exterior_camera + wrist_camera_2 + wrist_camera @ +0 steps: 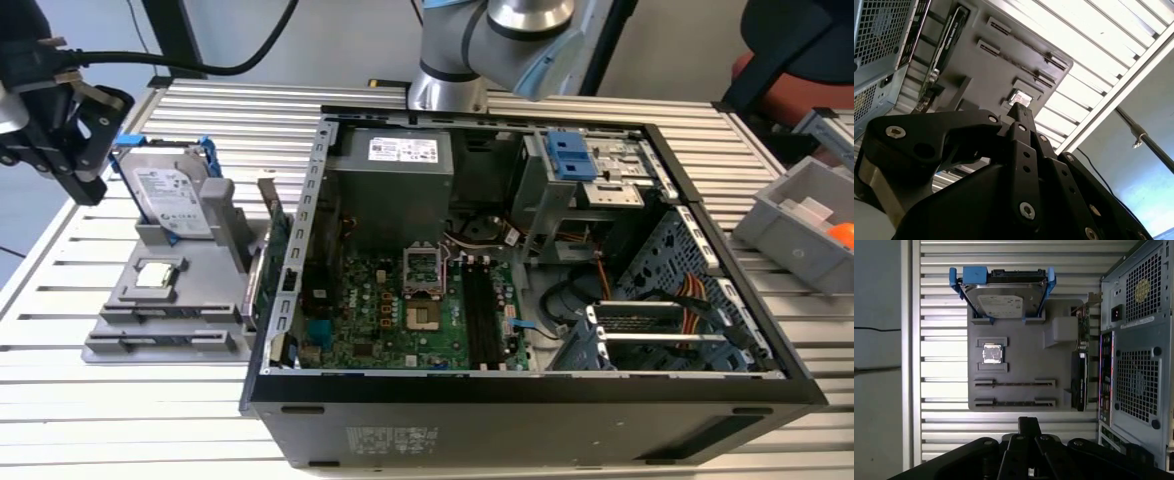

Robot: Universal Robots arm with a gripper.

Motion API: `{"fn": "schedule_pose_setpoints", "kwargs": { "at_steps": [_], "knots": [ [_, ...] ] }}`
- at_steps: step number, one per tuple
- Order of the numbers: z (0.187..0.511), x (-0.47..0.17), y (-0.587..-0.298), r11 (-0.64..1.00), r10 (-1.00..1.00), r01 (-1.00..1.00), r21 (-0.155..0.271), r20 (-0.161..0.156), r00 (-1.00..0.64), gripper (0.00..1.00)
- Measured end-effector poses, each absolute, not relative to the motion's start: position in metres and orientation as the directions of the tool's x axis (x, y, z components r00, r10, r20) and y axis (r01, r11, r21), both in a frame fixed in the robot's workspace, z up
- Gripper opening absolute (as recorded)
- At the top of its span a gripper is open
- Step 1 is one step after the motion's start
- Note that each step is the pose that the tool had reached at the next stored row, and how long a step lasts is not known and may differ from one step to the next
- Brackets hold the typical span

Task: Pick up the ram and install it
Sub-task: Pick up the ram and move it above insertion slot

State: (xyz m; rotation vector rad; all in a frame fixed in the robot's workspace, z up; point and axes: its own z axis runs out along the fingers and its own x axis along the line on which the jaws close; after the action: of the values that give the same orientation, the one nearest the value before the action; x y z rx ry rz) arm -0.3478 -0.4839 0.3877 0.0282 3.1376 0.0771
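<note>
Gripper: your gripper (1029, 424) has its fingers pressed together with nothing between them. It hangs in the air beside the grey holder (1019, 340) and touches nothing.

Ram: you can see the ram (1015, 383) as a thin dark stick standing on edge in a long slot of the grey holder, at the end away from the hard drive (1004, 297). A second stick (1015, 403) stands in a parallel slot just beside it, closer to the holder's edge.

Hard drive: it stands tilted in its blue-tabbed frame at the holder's far end from the ram.

Processor chip (992, 353): it lies flat in a square pocket of the holder, between the hard drive and the ram.

Expansion card (1081, 365): it stands on edge along the holder's side that faces the computer case (1139, 365).

Computer case: it lies open just beside the holder, on the slatted table (944, 315).
</note>
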Motion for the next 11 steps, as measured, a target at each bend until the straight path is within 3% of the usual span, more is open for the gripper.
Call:
{"fn": "schedule_pose_setpoints", "kwargs": {
  "at_steps": [11],
  "knots": [
    [0.3876,-0.3478,-0.4849,0.999,0.018,0.018,0.049,-0.003,-1.000,0.00]
  ]
}}
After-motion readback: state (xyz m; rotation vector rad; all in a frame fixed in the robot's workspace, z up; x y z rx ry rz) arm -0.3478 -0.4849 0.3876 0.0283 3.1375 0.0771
